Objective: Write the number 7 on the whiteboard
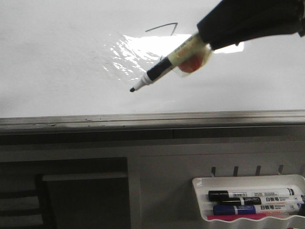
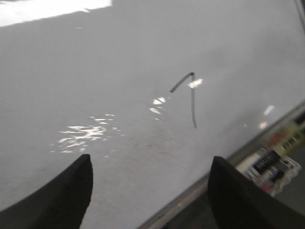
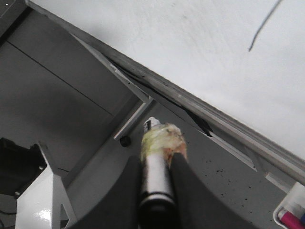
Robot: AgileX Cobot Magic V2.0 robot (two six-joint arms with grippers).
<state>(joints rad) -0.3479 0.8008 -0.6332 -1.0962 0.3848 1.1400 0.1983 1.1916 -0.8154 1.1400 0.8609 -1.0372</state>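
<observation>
A: From the front we see the tray [image 1: 202, 183] below the whiteboard [image 1: 57, 62], holding a black-capped marker [image 1: 252, 195], a blue-capped marker [image 1: 252, 208] and something pink [image 1: 248, 217].

B: And above it our right gripper [image 1: 202, 45] is clamped on a black-tipped marker [image 1: 164, 69], its tip over the board, below and left of the number 7 [image 1: 162, 27].

A: Our left wrist view shows the number 7 [image 2: 188, 95] whole, top stroke and downstroke, on the whiteboard [image 2: 143, 47] beyond the left gripper [image 2: 150, 191], whose fingers stand wide apart and empty.

B: The right wrist view shows only one stroke [image 3: 264, 24], but there we see the fingers [image 3: 183, 191] pinching the marker barrel [image 3: 155, 176].
</observation>
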